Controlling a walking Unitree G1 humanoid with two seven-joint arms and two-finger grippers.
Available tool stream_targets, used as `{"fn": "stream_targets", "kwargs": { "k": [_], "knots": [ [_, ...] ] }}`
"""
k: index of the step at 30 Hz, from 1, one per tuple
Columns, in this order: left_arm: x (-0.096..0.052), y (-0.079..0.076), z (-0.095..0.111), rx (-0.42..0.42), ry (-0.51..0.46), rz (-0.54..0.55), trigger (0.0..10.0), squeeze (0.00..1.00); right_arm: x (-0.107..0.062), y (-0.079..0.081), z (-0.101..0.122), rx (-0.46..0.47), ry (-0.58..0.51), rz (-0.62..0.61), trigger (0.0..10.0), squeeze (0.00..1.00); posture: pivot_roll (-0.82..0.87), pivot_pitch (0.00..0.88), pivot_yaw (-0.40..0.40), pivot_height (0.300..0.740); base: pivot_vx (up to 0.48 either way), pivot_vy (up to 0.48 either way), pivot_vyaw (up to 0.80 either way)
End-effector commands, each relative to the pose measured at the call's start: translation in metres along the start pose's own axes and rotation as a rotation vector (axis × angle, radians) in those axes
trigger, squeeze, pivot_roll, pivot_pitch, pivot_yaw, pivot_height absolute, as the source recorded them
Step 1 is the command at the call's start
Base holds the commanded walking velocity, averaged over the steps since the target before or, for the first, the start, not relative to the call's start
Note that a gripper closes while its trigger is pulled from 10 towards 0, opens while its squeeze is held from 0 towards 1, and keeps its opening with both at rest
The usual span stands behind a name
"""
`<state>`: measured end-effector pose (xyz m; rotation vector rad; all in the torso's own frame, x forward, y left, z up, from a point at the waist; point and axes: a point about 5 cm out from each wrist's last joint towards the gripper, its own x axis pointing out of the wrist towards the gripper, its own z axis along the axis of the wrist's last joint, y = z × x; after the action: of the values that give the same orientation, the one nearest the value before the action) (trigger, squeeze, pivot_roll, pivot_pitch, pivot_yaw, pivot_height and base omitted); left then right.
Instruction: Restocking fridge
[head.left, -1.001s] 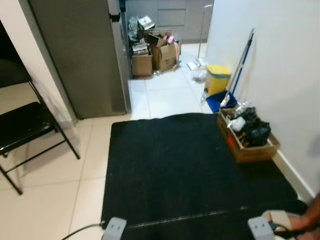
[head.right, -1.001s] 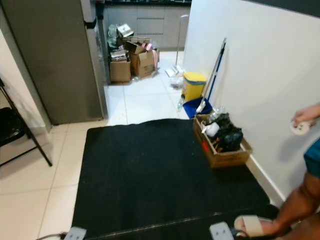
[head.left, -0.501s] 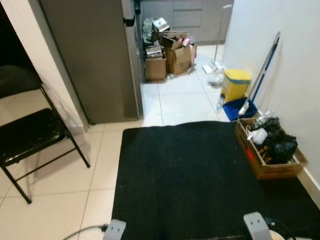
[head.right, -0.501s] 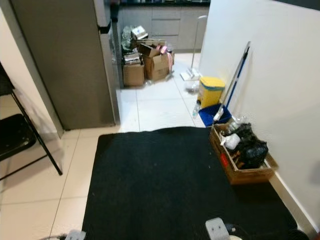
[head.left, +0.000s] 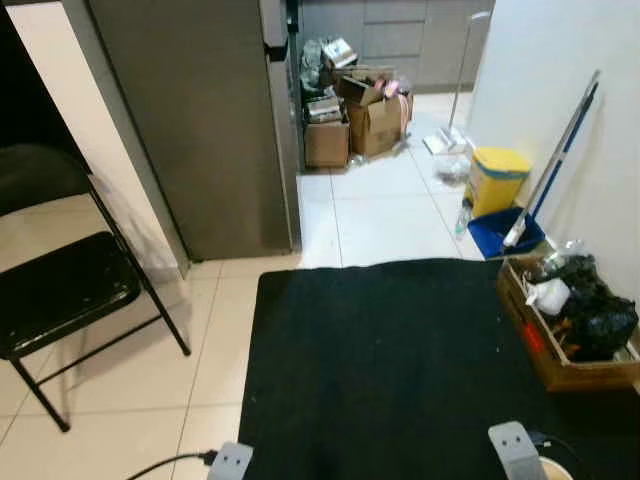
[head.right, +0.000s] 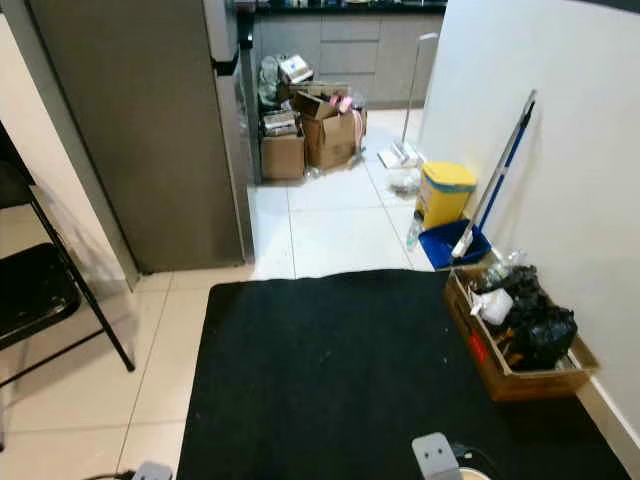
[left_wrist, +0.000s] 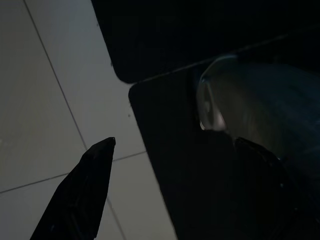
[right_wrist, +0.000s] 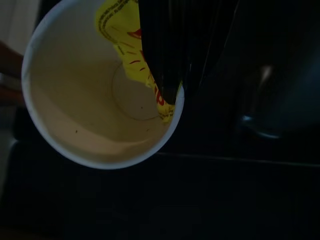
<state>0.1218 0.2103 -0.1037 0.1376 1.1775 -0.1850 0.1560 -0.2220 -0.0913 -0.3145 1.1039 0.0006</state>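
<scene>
Right claw (right_wrist: 167, 75) is clamped on the rim of a white paper cup (right_wrist: 80, 115), one black finger inside against a yellow printed label, the cup's mouth facing the wrist camera; its rim also peeks in at the bottom of the head views. Left claw (left_wrist: 175, 195) hangs with fingers spread, gripping nothing, over pale tiles and the edge of the black rug (head.left: 390, 370). Ahead, the grey fridge (head.left: 200, 120) stands shut, left of the rug's far end. A black folding chair (head.left: 60, 290) sits at the left; a wooden crate (head.left: 575, 335) of dark clutter rests along the right wall, past it a yellow bin (head.left: 497, 180), and cardboard boxes (head.left: 355, 115) beyond.
</scene>
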Motion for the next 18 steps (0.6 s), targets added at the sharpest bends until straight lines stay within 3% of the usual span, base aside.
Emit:
{"fn": "stream_targets", "kwargs": {
  "k": [1, 14, 18],
  "knots": [
    [0.0002, -0.0012, -0.0009, 0.013, 0.010, -0.007, 10.0, 0.00, -0.0006, -0.0040, -0.0057, -0.002, 0.018, -0.010, 10.0, 0.00, 0.03, 0.000, 0.003, 0.740, 0.292, 0.000, 0.00],
    [0.0002, -0.0007, -0.0005, -0.002, 0.006, -0.003, 10.0, 0.00, -0.0006, -0.0050, -0.0062, -0.002, 0.028, -0.017, 10.0, 0.00, 0.02, 0.000, -0.002, 0.740, 0.291, 0.000, 0.00],
    [0.0002, -0.0006, -0.0003, -0.001, 0.006, -0.002, 10.0, 0.00, -0.0008, -0.0061, -0.0078, -0.008, 0.036, -0.017, 10.0, 0.00, 0.02, 0.000, -0.002, 0.740, 0.292, 0.000, -0.77]
  ]
}}
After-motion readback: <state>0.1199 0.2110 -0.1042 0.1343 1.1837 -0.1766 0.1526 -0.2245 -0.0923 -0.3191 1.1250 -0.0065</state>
